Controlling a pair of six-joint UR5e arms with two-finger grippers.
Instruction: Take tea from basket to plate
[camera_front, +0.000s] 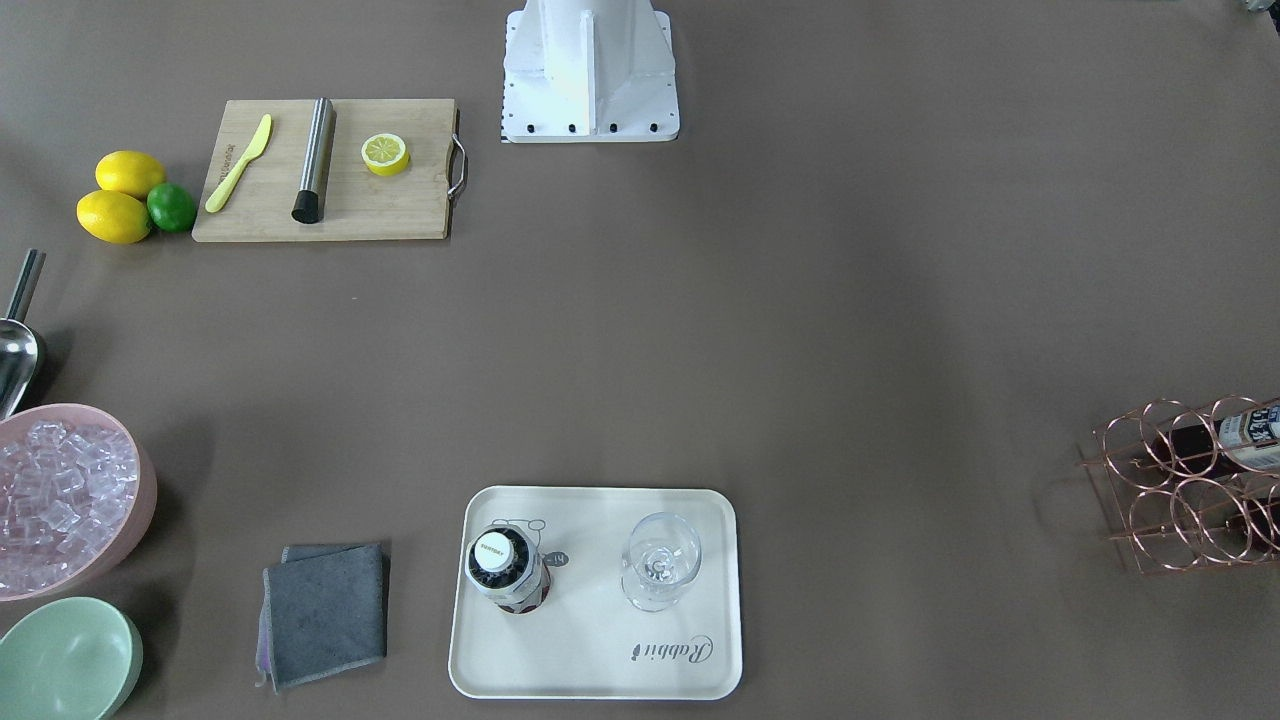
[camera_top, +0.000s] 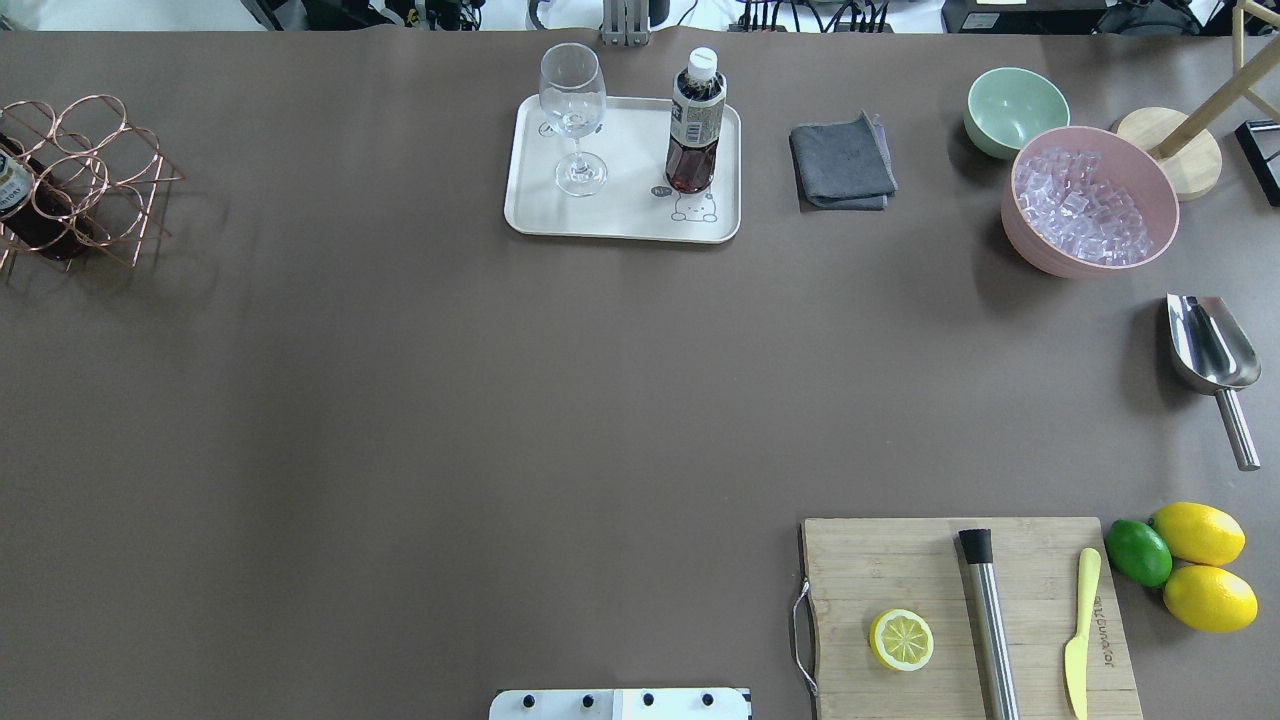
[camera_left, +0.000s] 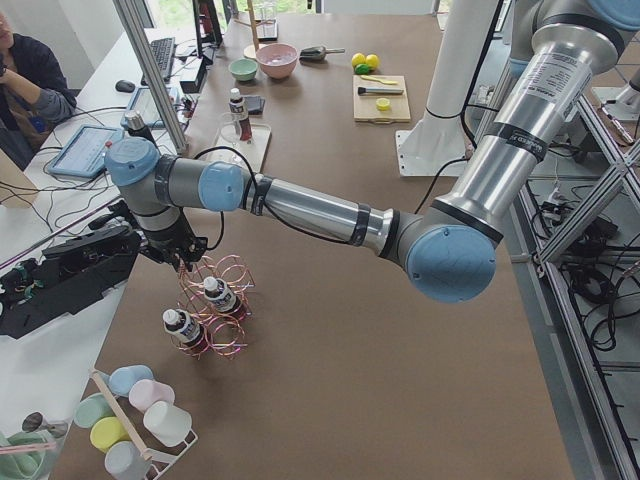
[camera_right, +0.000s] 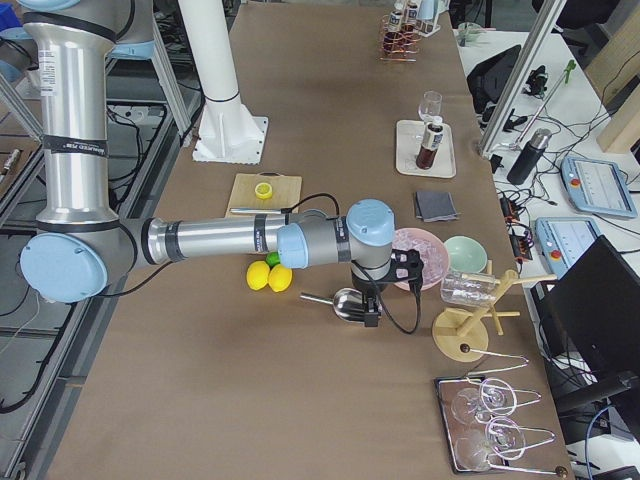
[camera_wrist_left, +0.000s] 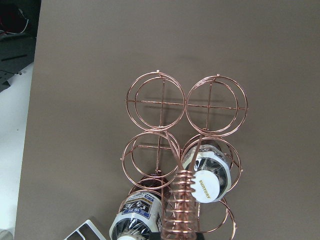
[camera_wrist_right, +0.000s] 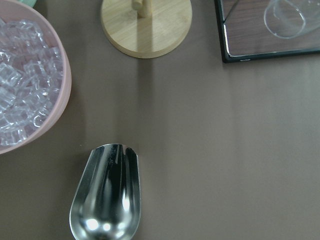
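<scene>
Brown matte table (camera_top: 400, 400) beside cluttered desks (camera_left: 90, 140); whether left fingers or right fingers (camera_right: 372, 316) gape, cannot tell.

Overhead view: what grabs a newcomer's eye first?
A tea bottle stands upright on the cream tray at the far middle of the table, beside an empty wine glass. At the far left sits a copper wire basket holding two more bottles. At the far right is a pink bowl heaped with ice cubes.
</scene>
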